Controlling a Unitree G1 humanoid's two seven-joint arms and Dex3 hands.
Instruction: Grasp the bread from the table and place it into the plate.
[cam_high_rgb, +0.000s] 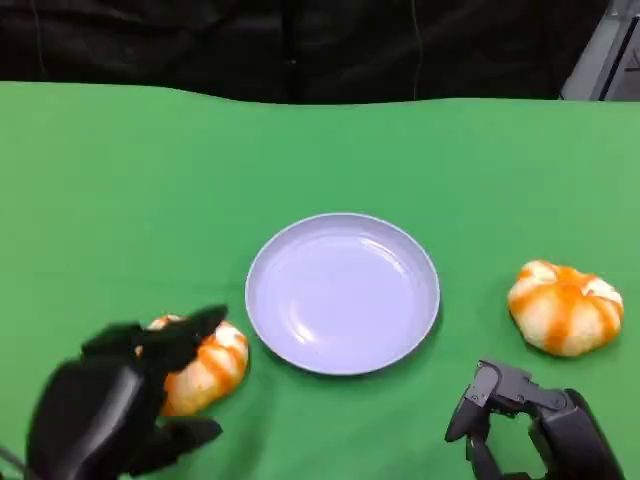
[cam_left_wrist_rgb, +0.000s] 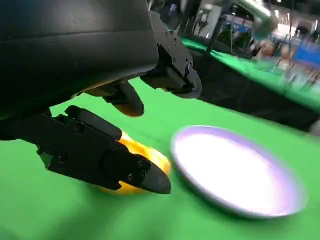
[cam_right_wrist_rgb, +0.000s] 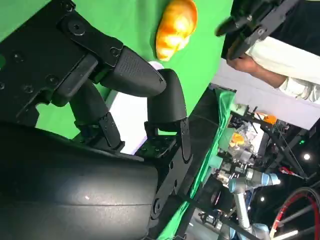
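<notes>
The head camera looks steeply down on the green table (cam_high_rgb: 320, 150), with the plate (cam_high_rgb: 342, 292) at centre frame. The left wrist camera sits low and close behind the left robot hand (cam_left_wrist_rgb: 95, 100), facing across the table; it shares the plate (cam_left_wrist_rgb: 235, 172) and the nearer bread (cam_left_wrist_rgb: 142, 155) with the head view. The right wrist camera, rolled on its side, peers past the right robot hand (cam_right_wrist_rgb: 120, 95) toward the same bread and a person's hand (cam_right_wrist_rgb: 245, 62) at the table edge.

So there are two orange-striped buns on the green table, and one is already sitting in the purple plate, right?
Not quite. The plate holds nothing. In the head view one bread lies on the green table beside the plate, with the left hand around it, and the other bread lies apart on the plate's other side. Two striped buns is correct.
</notes>
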